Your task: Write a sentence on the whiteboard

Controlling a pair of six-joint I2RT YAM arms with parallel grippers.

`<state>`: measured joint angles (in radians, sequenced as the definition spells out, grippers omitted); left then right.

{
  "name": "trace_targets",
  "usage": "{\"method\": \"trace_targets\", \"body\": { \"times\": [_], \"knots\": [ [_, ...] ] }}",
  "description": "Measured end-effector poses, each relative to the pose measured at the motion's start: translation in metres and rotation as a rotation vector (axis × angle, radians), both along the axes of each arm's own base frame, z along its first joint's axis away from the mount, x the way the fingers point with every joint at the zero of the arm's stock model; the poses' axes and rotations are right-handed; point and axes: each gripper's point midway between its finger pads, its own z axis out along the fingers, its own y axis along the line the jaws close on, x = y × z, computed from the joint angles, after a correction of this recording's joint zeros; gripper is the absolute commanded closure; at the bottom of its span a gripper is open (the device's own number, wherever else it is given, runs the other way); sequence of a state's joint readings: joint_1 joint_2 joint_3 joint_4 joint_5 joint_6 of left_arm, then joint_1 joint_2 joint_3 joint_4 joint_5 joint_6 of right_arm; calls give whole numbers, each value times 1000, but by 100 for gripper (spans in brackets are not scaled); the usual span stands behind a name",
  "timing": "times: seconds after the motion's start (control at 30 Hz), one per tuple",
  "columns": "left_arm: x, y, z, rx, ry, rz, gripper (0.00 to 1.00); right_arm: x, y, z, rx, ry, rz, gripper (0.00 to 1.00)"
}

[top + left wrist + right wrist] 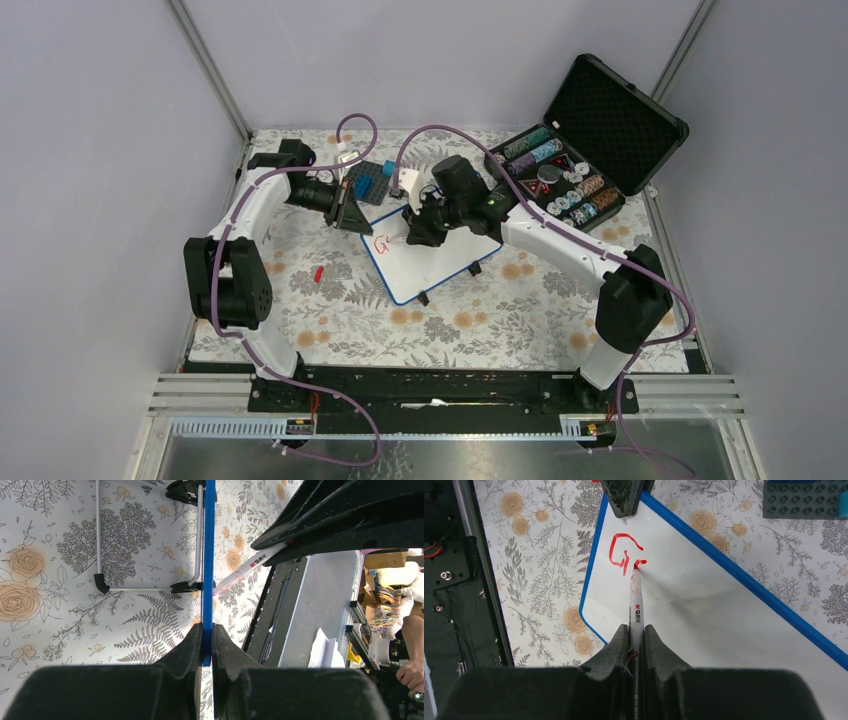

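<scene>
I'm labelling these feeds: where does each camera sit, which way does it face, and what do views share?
Top external: above and behind the robot, looking down on the floral-print table; left arm and right arm show.
Left wrist: looks along the left hand, shut on the blue-rimmed white whiteboard, seen edge-on.
Right wrist: looks down the right hand, shut on the white marker, tip at red letters.
Shared: both wrist views show whiteboard and marker.

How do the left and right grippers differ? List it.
The left gripper is shut on the blue rim of the whiteboard; the right gripper is shut on a marker. The left sits at the board's edge; the right hangs over its face, marker tip at the red letters. Both are clamped.
</scene>
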<state>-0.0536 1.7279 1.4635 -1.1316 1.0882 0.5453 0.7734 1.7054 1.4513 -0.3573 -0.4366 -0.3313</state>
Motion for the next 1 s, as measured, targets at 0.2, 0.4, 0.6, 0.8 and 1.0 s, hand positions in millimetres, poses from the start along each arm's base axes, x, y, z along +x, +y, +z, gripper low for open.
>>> {"method": "trace_targets", "body": {
  "times": [0.2,0.4,0.6,0.8,1.0],
  "knots": [
    [0,0,0,0,0,0,100,-7,-6,-11,-28,15,8,100],
    [0,0,0,0,-1,0,100,-5,-9,-12,-38,12,0,100],
    [0,0,0,0,-2,0,100,0,-13,-9,-41,0,-18,100],
    [0,0,0,0,-1,0,100,3,-11,-1,-33,-15,-25,100],
    [0,0,0,0,0,0,100,10,-6,15,-6,-44,-28,100]
  ]
}}
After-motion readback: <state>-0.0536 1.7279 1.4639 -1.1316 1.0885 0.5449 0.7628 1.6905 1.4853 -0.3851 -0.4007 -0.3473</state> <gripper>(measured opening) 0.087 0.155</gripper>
